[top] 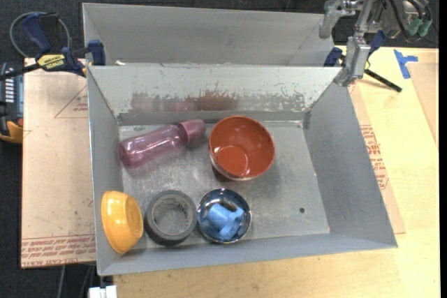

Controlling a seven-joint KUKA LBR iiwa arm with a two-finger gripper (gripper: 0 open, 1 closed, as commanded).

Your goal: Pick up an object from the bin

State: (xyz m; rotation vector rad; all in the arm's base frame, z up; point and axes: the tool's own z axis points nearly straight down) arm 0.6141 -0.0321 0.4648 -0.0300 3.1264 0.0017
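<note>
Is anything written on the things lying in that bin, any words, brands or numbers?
None that can be read.
The pink bottle, red bowl, yellow cup, grey tape roll and blue bowl show no lettering.
The bin's back wall bears reddish marks, too blurred to read as text.

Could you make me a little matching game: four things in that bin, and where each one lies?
Things:
1. pink bottle
2. red bowl
3. yellow bowl
4. blue bowl

Places:
A. near left corner, tipped on its side
B. in the centre, upright
C. near edge, midway along
D. lying flat toward the back left

Pairs: 1-D, 2-B, 3-A, 4-C
</note>
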